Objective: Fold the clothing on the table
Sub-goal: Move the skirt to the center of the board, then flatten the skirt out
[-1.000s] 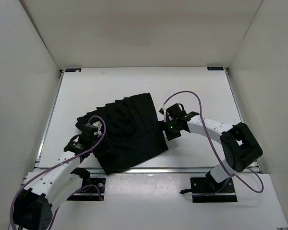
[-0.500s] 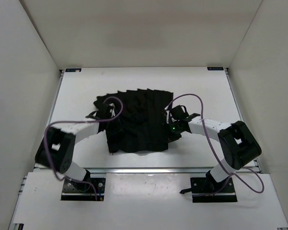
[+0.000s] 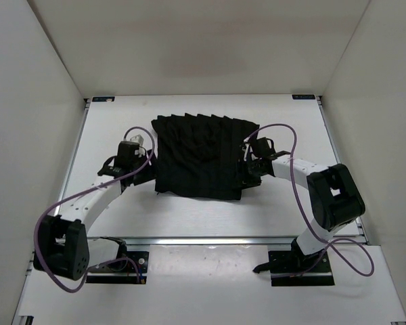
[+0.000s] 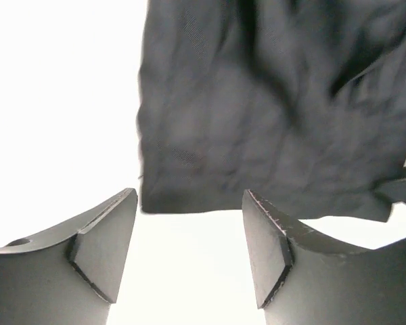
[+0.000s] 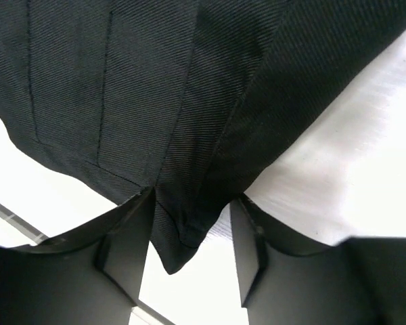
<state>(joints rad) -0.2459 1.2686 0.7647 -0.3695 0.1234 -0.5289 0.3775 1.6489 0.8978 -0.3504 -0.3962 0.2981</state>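
1. The clothing (image 3: 199, 156) lies spread flat, and its pleats run from its far edge to its near edge. The white table (image 3: 284, 122) shows around it on every side
2. The left gripper (image 4: 189, 193) stands just beside the left edge of the clothing. Its jaws are apart with nothing between them, and the hem lies just in front of the tips
3. The right gripper (image 5: 191, 196) is at the right edge of the clothing, toward the near-right corner. Its jaws are also apart, and a pointed corner of fabric sits between them. The corner seems to lie loose and not pinched, though the wrist view is too close to be sure
4. I judge the step in hand to be taking hold of both side edges for a fold. To do it well, each gripper should go low enough to catch all layers at its edge, not only the top pleat. Both should close at matching places on the clothing and lift together, so the pleats stay parallel and the fold line comes straight
5. No container of any kind is in view around the clothing, so nothing is held in one
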